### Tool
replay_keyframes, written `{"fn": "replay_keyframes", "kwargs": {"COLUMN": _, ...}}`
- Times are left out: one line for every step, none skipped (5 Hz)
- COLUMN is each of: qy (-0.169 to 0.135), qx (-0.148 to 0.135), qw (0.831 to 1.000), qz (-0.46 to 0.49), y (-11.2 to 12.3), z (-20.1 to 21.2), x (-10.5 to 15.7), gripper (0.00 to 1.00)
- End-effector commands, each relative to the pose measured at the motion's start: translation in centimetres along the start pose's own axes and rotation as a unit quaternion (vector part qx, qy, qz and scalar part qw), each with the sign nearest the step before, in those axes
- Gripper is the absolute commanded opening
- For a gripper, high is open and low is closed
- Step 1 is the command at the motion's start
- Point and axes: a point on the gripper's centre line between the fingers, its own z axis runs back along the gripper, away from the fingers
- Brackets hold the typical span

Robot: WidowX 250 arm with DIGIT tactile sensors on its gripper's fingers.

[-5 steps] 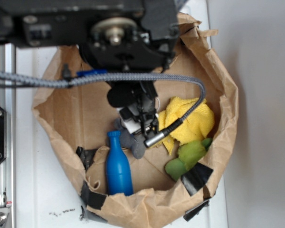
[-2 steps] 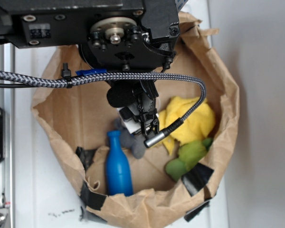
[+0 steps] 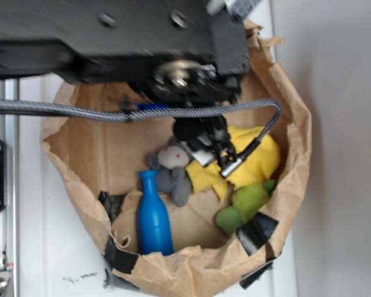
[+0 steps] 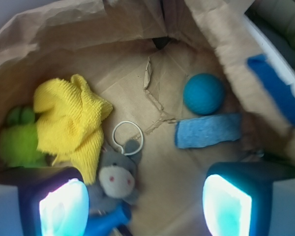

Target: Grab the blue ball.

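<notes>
No writing or brand can be read on anything here. The small round teal-blue ball (image 4: 203, 93) lies on the floor of the brown paper-lined bin (image 4: 64, 29), just above a flat light-blue rectangular sponge (image 4: 208, 130), apart from the gripper (image 4: 145, 206), whose jaws stand wide open and empty. A grey plush toy (image 4: 116, 178), white ring (image 4: 127, 137), yellow cloth (image 4: 71, 123), green plush (image 4: 17, 140) and blue plastic bottle (image 3: 153, 219) lie to the other side.

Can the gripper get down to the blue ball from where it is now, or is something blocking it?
Probably yes. In the wrist view the blue ball lies bare on the bag floor, with the open gripper above. The light-blue sponge sits right beside it, and the paper bag wall is close behind, so finger room looks tight.
</notes>
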Motion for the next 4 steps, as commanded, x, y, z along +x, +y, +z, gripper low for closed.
{"fn": "replay_keyframes", "kwargs": {"qy": -0.005, "qx": 0.011, "qw": 0.997, "qz": 0.082, "y": -1.1, "z": -1.3, "x": 3.3, "gripper": 1.00}}
{"fn": "replay_keyframes", "kwargs": {"qy": -0.013, "qx": 0.012, "qw": 0.992, "qz": 0.125, "y": -0.1, "z": -2.2, "x": 4.4, "gripper": 1.00}}
{"fn": "replay_keyframes", "kwargs": {"qy": -0.022, "qx": 0.019, "qw": 0.985, "qz": 0.171, "y": 1.0, "z": -2.7, "x": 4.3, "gripper": 1.00}}
{"fn": "replay_keyframes", "kwargs": {"qy": -0.020, "qx": 0.021, "qw": 0.985, "qz": 0.169, "y": 2.2, "z": -2.2, "x": 3.6, "gripper": 1.00}}
